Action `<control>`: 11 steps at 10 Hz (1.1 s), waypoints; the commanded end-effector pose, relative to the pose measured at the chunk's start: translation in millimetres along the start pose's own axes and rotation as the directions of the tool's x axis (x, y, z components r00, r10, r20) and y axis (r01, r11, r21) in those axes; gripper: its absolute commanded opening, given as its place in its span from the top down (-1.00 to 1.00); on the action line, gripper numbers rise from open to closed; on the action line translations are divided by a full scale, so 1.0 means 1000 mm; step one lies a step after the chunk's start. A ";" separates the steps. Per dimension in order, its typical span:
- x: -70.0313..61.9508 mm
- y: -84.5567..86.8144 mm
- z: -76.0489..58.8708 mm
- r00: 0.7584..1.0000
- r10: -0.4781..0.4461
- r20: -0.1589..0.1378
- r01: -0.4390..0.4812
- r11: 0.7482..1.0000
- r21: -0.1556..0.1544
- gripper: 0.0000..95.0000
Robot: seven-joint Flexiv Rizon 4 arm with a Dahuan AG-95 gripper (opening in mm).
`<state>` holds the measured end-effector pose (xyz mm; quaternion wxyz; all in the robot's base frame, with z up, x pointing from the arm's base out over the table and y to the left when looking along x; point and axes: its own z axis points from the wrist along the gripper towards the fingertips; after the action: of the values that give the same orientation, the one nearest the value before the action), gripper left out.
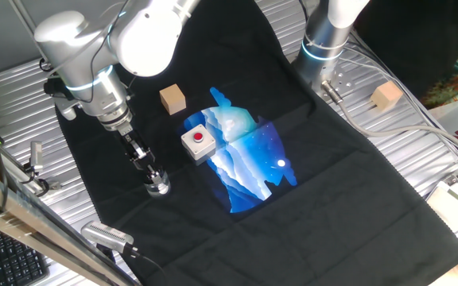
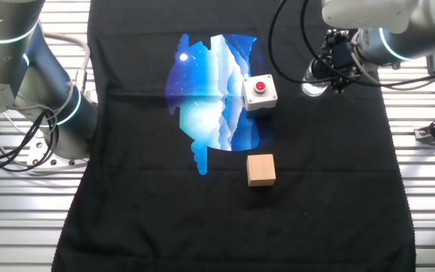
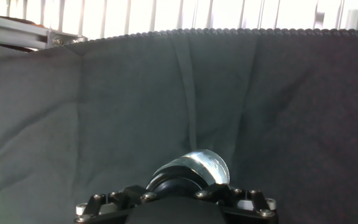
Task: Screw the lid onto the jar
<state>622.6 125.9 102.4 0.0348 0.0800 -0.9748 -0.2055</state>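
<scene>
The jar (image 1: 159, 188) is a small clear cylinder standing on the black cloth at the front left; it also shows in the other fixed view (image 2: 313, 89). My gripper (image 1: 152, 175) points down right on top of it. In the hand view the black lid (image 3: 175, 180) sits between my fingers, and the jar's clear wall (image 3: 206, 163) shows just beyond it. The gripper (image 3: 176, 194) looks shut on the lid, which rests on the jar's mouth. The thread and the fingertips are hidden.
A white box with a red button (image 1: 198, 143) stands right of the jar, by the cloth's blue print (image 1: 249, 163). A tan wooden cube (image 1: 172, 99) lies behind it. Another cube (image 1: 386, 95) sits on the metal table beside a second arm's base (image 1: 324, 44).
</scene>
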 end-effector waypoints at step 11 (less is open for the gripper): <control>0.003 -0.003 0.002 1.000 0.004 0.004 -0.004 1.000 -0.007 -0.60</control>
<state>620.0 123.2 99.1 0.0336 0.0780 -0.9742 -0.2089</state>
